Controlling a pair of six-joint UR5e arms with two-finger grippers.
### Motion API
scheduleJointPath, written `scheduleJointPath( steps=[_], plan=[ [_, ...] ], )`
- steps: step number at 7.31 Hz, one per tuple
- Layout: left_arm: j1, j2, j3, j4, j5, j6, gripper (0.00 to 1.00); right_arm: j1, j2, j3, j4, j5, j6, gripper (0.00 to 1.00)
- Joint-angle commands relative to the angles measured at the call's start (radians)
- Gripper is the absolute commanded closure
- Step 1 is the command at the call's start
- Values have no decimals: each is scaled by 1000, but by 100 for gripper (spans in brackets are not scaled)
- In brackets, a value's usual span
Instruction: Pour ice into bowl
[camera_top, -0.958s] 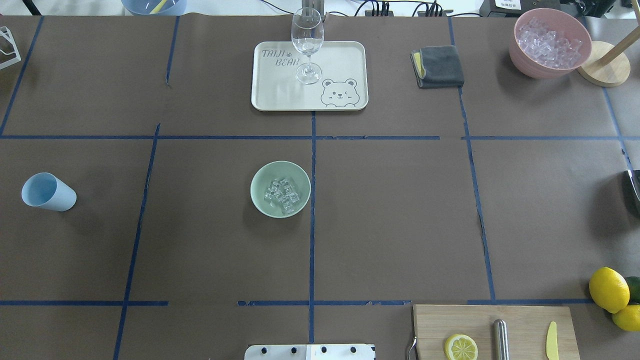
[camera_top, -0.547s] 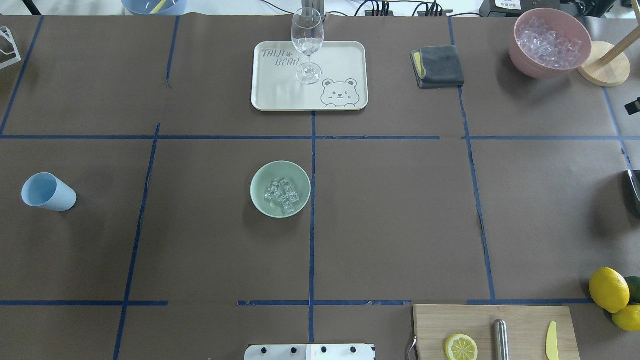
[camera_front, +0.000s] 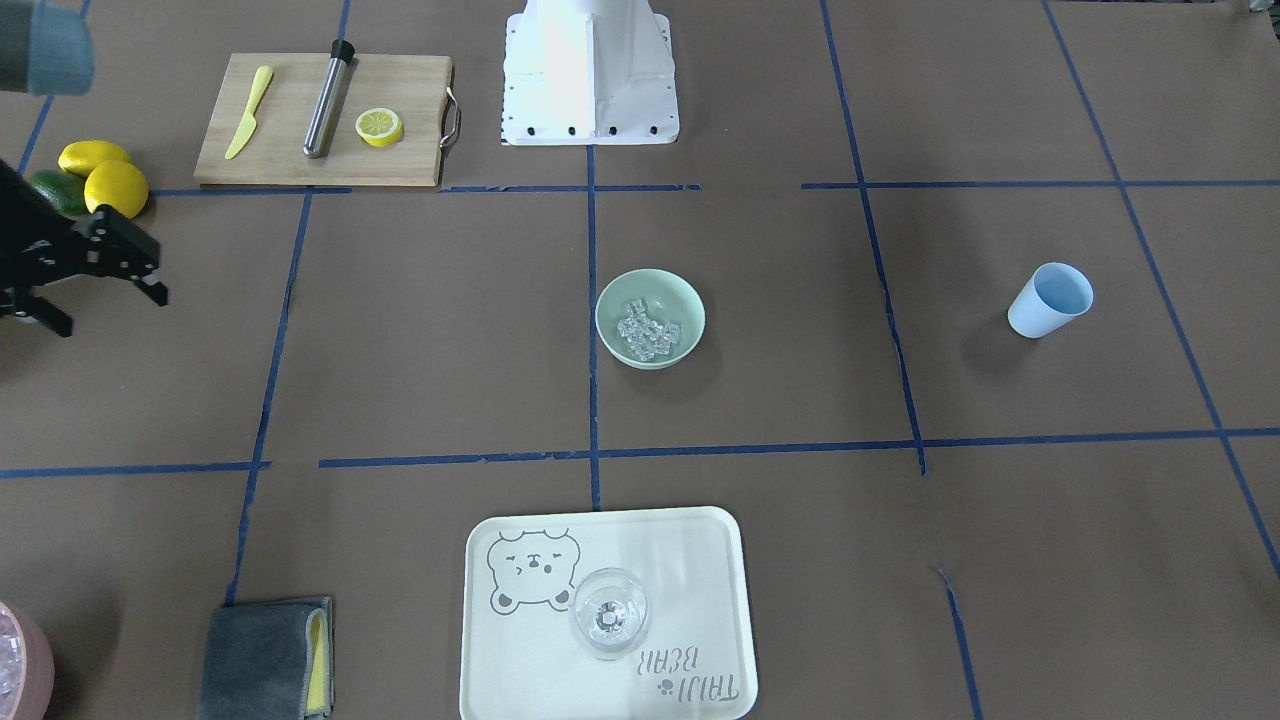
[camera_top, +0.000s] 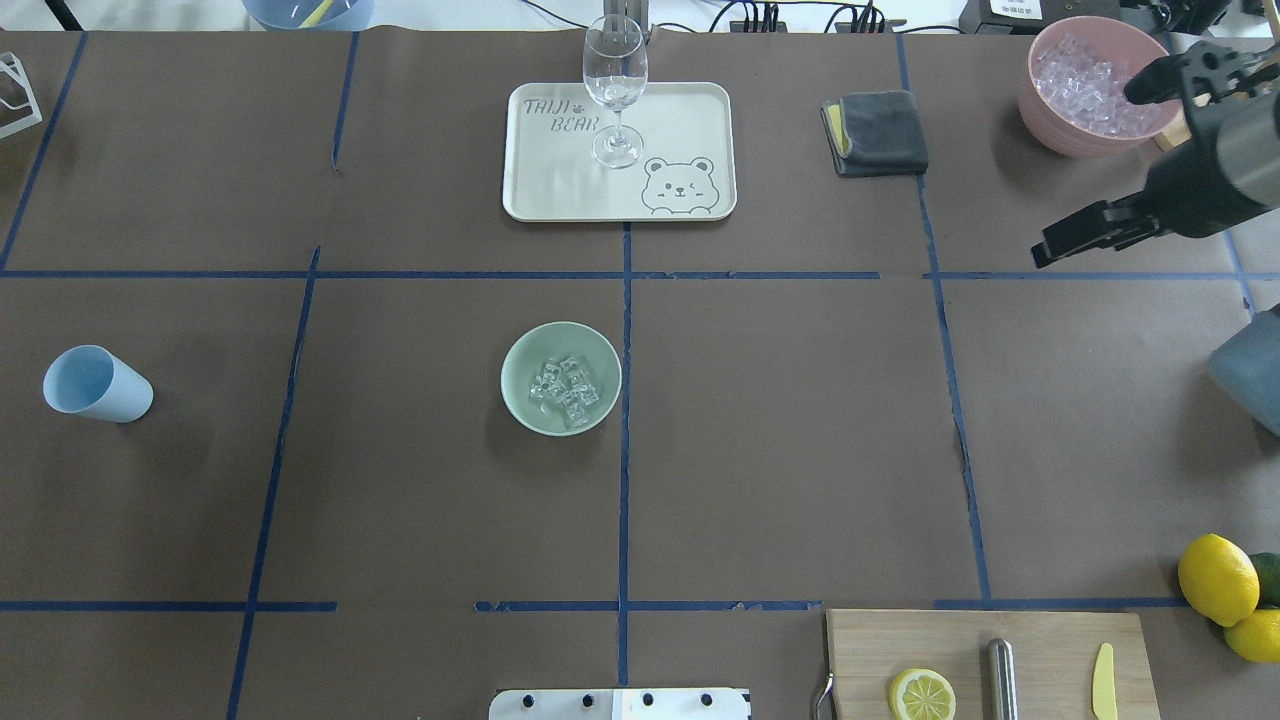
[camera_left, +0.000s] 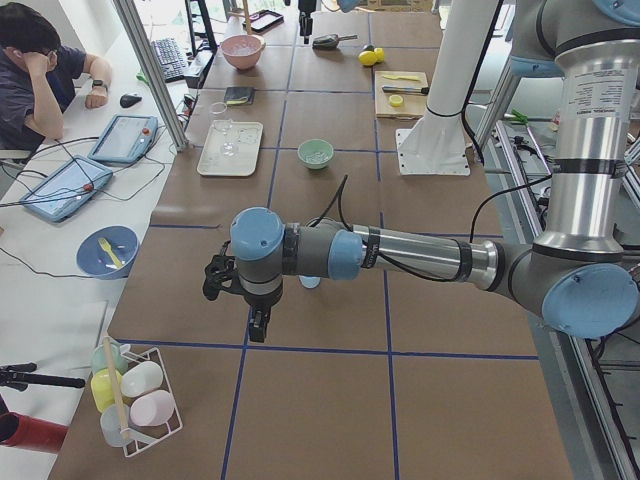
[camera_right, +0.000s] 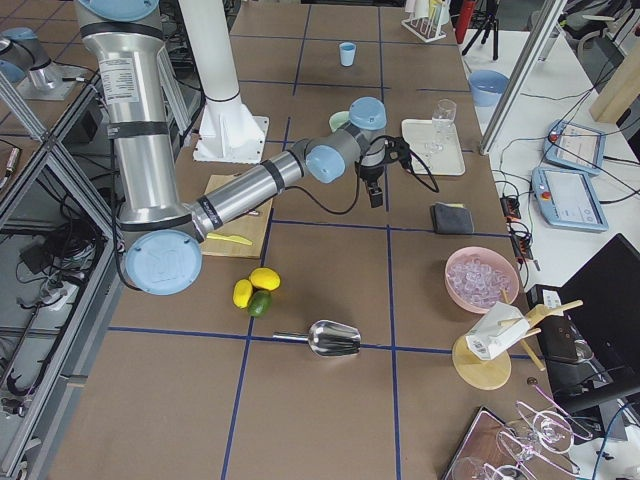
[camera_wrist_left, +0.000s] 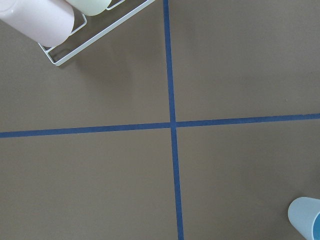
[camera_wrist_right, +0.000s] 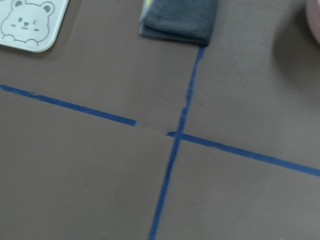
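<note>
Ice (camera_top: 565, 388) sat in your bowl (camera_top: 520, 365), table centre; pour looked finished. At its two o'clock your right gripper (camera_top: 1085, 175) hung spread, empty; left gripper (camera_left: 240, 305), empty, but open or closed, couldn't tell. Next, you'd move your right gripper in toward the bowl.

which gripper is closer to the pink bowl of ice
Right. The right gripper hangs above the table near the grey cloth, on the pink bowl's side. The left gripper is at the opposite end, by the blue cup.
</note>
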Motion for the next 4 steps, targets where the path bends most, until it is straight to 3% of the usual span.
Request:
scheduleJointPath(
  steps=[1,4],
  plan=[
    [-1,0,6,0,-1,17,0,-210,151,2,-12,-127,261,0],
    [1,-7,0,-9,-3,18,0,-373,392,-139,-71,-288,494,0]
  ],
)
